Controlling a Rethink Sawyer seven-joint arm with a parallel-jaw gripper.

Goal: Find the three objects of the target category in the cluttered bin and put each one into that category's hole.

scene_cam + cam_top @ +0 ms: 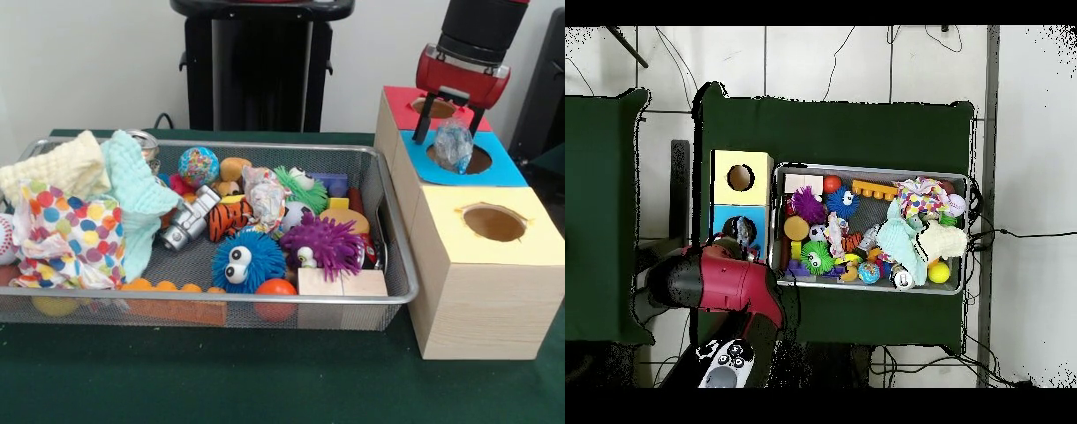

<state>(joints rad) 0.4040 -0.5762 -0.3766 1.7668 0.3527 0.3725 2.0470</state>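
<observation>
**Crumpled bottle resting at the blue hole**

The green-covered desk (265, 389) is carrying everything. On it, the wide silver wire-mesh bin (388, 296) is sitting full of toys and cloths: a dotted cloth (62, 234), a pale green cloth (132, 190), a blue googly-eyed fuzzy ball (247, 262), a purple spiky ball (331, 243) and a striped orange tiger toy (229, 218). Just beside the bin, three pale wooden boxes are standing in a row, topped yellow (490, 274), blue (516, 163) and red (397, 102), each with a round hole. The red and black arm (725, 285) is reaching over the boxes. Its pincer (450, 119) is hanging spread just above the blue box, its fingers apparently clear of the see-through crumpled plastic bottle (454, 146), which is sitting upright in the blue box's hole.
</observation>
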